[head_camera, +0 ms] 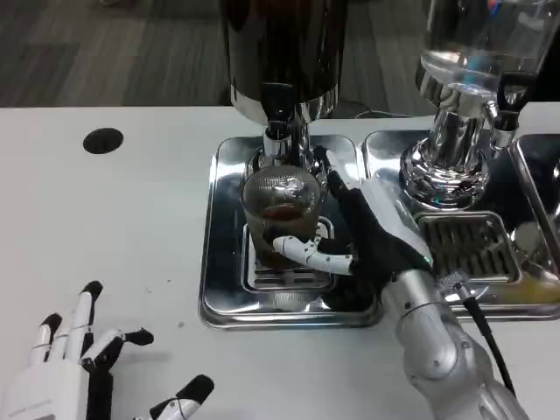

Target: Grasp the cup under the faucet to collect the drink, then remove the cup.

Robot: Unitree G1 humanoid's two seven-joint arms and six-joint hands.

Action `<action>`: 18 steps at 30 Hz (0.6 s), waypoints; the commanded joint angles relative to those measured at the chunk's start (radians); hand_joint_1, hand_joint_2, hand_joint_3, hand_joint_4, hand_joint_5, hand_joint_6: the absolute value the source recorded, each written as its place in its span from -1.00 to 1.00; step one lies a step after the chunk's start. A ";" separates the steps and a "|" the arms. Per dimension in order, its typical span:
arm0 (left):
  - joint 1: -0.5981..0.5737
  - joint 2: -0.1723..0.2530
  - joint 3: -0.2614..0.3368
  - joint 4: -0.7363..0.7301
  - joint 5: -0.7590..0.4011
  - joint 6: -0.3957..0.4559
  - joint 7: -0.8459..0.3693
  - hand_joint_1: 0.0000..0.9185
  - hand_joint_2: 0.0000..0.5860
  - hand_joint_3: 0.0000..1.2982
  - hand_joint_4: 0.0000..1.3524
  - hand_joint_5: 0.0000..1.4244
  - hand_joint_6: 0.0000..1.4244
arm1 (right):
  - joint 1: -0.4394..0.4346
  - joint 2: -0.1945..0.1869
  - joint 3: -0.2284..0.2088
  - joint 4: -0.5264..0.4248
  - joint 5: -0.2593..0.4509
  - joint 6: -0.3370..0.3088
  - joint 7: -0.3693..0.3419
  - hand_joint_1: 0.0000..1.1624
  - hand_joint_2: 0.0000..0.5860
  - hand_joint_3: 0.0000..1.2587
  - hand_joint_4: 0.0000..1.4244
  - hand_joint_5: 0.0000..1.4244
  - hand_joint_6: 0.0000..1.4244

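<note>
- Right hand (pixel 367 236) is open around the cup (pixel 282 210) and does not hold it yet: the white and black fingers (pixel 308 254) reach across the lower front of the cup, and the black palm is just right of the cup
- Its silver forearm (pixel 442 346) comes up from below and to the right of the cup
- The cup is clear, stands upright, and has a little brown drink at its bottom
- It stands on the grate (pixel 289 276) of the steel tray (pixel 219 262), directly under the faucet (pixel 278 131)
- The faucet hangs from the dark dispenser (pixel 282 48), which is behind the cup
- I cannot tell if drink is flowing from the faucet at this moment
- Left hand (pixel 83 359) is just above the white table (pixel 105 219), well apart from the cup, in front of it and to the left; its fingers are spread and it holds nothing
- A second dispenser (pixel 468 79) with a clear tank and a chrome base stands behind and to the right of the cup, on its own tray (pixel 385 149) with a grate (pixel 464 245)
- A black round hole (pixel 103 141) is in the table, to the left of the cup and a little behind it
</note>
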 commanded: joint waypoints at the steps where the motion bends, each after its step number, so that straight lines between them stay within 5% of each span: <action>1: -0.001 0.008 0.008 0.016 -0.013 -0.008 0.004 -1.00 -0.70 -0.16 -1.00 -0.82 -0.91 | -0.024 0.008 0.002 0.030 0.003 -0.023 -0.034 0.15 -0.41 -1.00 -1.00 -1.00 -0.84; 10: -0.013 0.014 0.009 0.038 -0.033 -0.013 0.004 -1.00 -0.70 -0.14 -1.00 -0.82 -0.91 | -0.036 0.017 0.008 0.074 -0.001 -0.046 -0.088 0.21 -0.39 -0.98 -0.91 -0.90 -0.73; 18: -0.022 0.016 0.020 0.054 -0.053 -0.024 0.004 -1.00 -0.68 -0.12 -1.00 -0.82 -0.91 | -0.048 0.030 0.011 0.127 0.001 -0.081 -0.147 0.28 -0.38 -0.63 -0.63 -0.71 -0.60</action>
